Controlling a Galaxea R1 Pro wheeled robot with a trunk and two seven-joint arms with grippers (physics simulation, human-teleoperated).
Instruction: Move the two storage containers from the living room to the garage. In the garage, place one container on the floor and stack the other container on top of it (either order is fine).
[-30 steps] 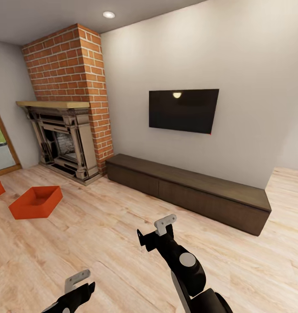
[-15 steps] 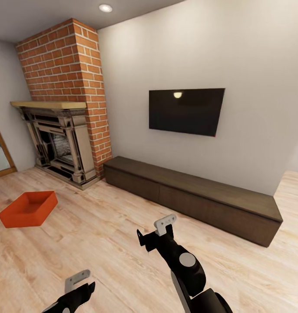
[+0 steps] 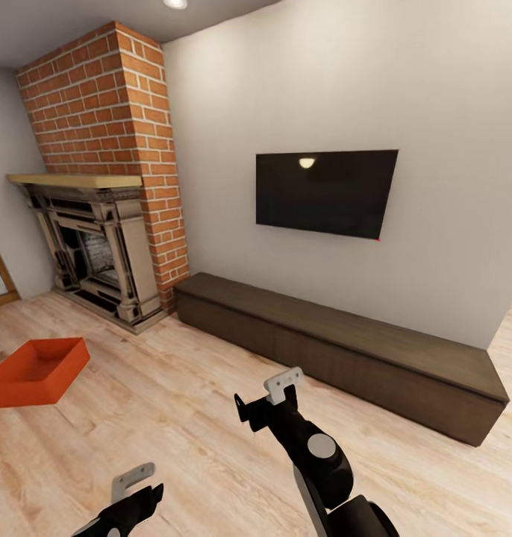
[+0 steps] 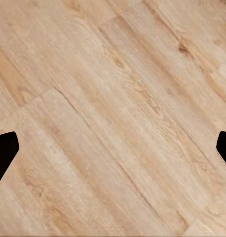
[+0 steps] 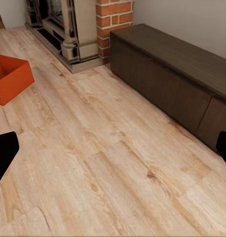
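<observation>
Living room, light plank floor (image 3: 174,418). One orange storage container (image 3: 36,371) on the floor at 9 o'clock, near the brick fireplace (image 3: 99,246). Left gripper (image 3: 133,488) at 7 o'clock, right gripper (image 3: 267,399) at 6; both spread wide, fingers released, nothing held.

Ahead of you a black TV (image 3: 325,192) hangs on the white wall (image 3: 435,89) above a long dark wood cabinet (image 3: 338,339), with a brick chimney (image 3: 107,104) and its ornate fireplace (image 3: 92,250) standing just beside the cabinet's left end.
</observation>
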